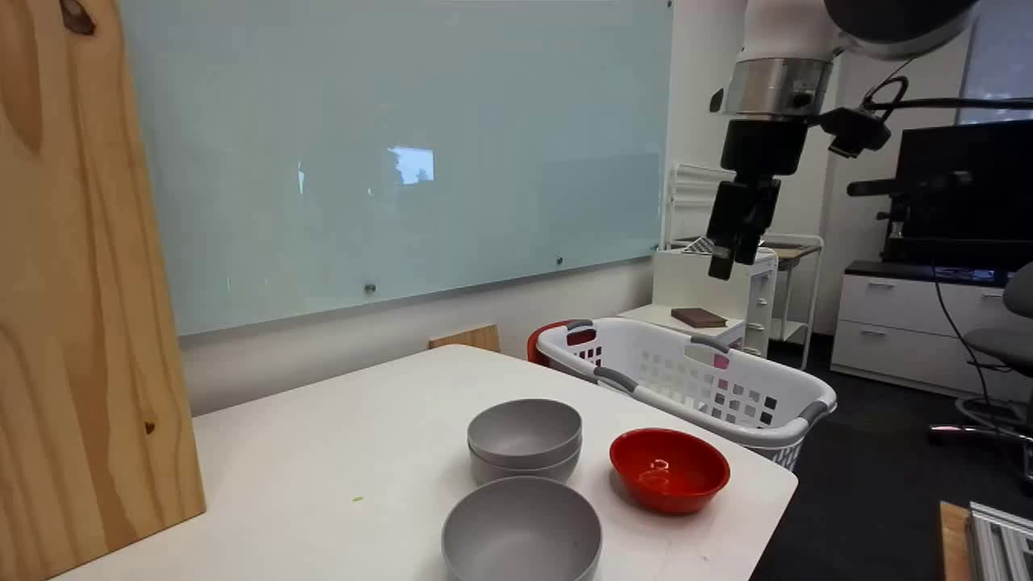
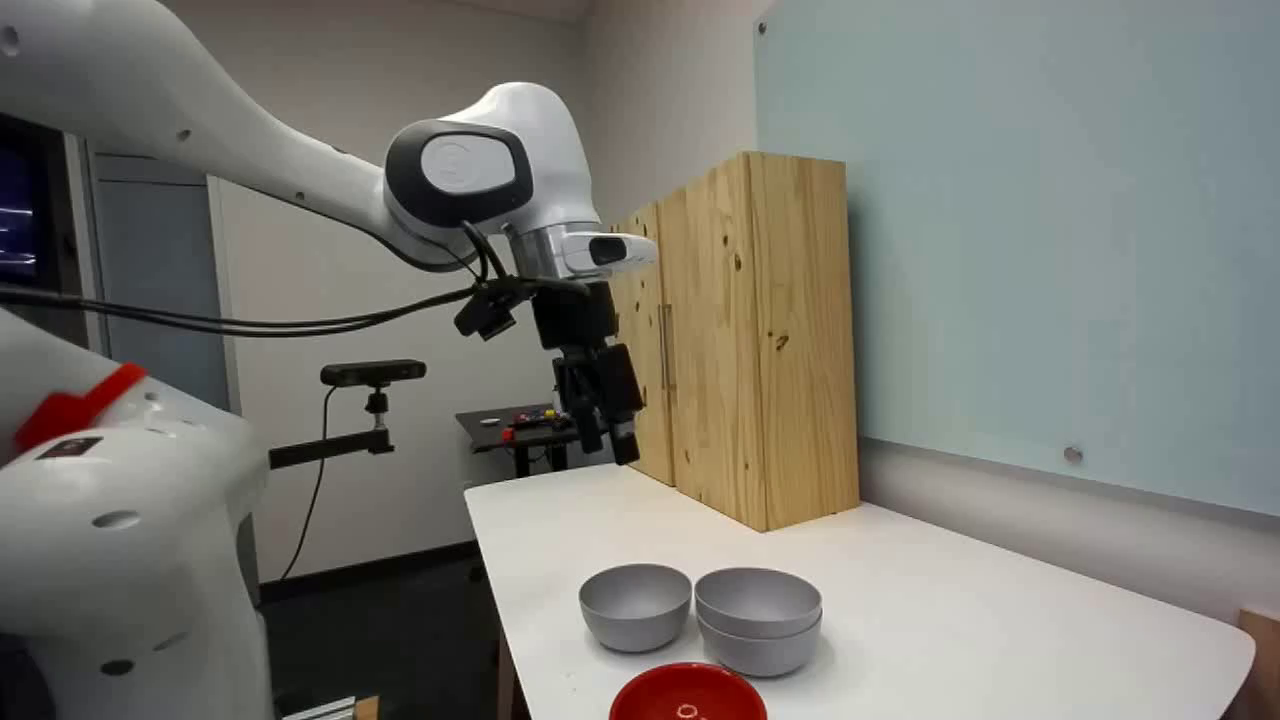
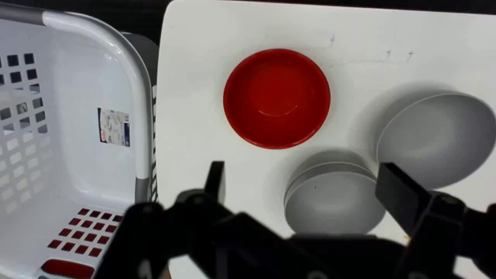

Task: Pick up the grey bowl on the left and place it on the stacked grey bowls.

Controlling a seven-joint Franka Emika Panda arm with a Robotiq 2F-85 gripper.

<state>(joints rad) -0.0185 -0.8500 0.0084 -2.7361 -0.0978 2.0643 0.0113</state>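
Observation:
The single grey bowl [image 1: 520, 532] stands upright on the white table, and it also shows in an exterior view [image 2: 635, 608] and at the right of the wrist view [image 3: 438, 139]. The stacked grey bowls [image 1: 524, 436] stand close beside it, with layered rims; they also show in an exterior view [image 2: 758, 620] and in the wrist view [image 3: 335, 201]. My gripper [image 1: 734, 257] is high above the table, apart from all bowls; it also shows in an exterior view [image 2: 608, 447]. In the wrist view the gripper [image 3: 300, 180] is open and empty, its fingers wide apart.
A glossy red bowl [image 1: 670, 472] stands on the white table [image 1: 347, 452] near the bowls. A white slotted basket [image 1: 686, 375] stands beside the table's end. A wooden cabinet [image 2: 800, 350] stands on the table, and a glass board [image 1: 387, 161] hangs on the wall behind.

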